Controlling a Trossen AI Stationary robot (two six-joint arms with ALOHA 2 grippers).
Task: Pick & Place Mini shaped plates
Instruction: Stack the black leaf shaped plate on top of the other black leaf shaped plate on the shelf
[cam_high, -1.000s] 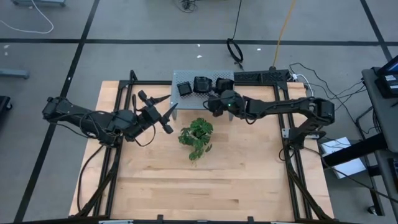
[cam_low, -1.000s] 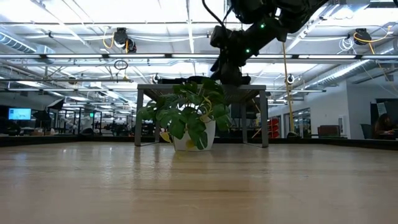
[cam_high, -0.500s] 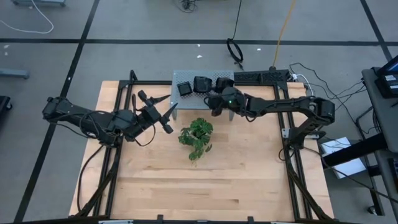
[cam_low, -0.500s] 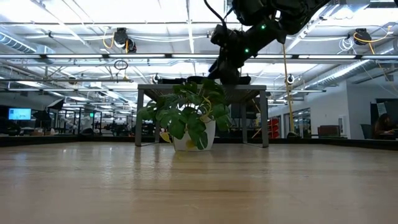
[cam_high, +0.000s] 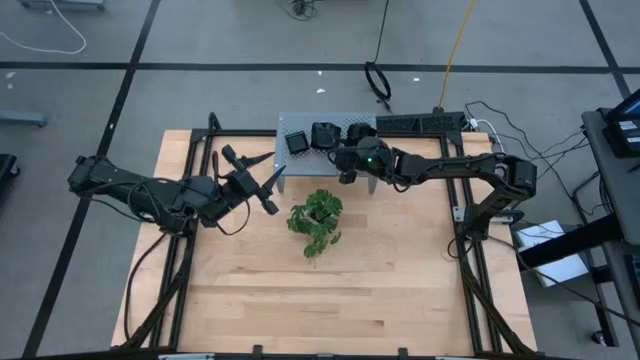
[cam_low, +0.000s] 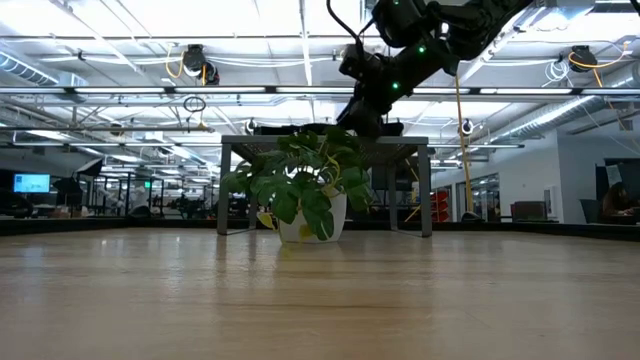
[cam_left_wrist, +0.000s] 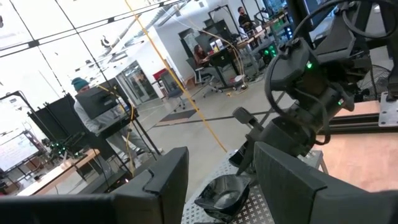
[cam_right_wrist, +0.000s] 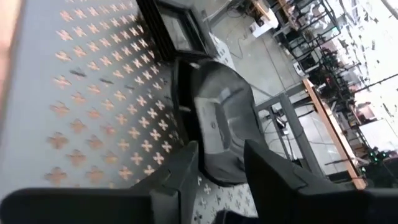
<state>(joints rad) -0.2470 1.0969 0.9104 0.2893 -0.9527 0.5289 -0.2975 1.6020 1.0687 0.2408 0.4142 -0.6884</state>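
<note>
Three glossy black mini shaped plates sit on the grey perforated shelf (cam_high: 290, 122) at the table's far edge: a square one (cam_high: 297, 141), one beside it (cam_high: 324, 135) and a third (cam_high: 358, 130). My right gripper (cam_high: 346, 165) reaches over the shelf's near right part. In its wrist view its open fingers (cam_right_wrist: 221, 163) stand at the near rim of a rounded plate (cam_right_wrist: 219, 121), with the square plate (cam_right_wrist: 178, 28) beyond. My left gripper (cam_high: 268, 186) hovers open and level to the left of the shelf, holding nothing. My right gripper has its two fingers (cam_right_wrist: 186, 168) at either side of the rounded plate's near rim (cam_right_wrist: 217, 177), slanting down from the table's near right. The plate rests flat on the shelf. Whether the fingers touch it I cannot tell.
A green leafy plant in a white pot (cam_high: 317, 218) stands just in front of the shelf, between both arms. Black frame rails (cam_high: 470, 290) run along the table's sides. People (cam_left_wrist: 84, 106) are in the room beyond the table.
My right gripper has rolled a little at the wrist and edged toward the far edge over the shelf. The plates have kept their places.
</note>
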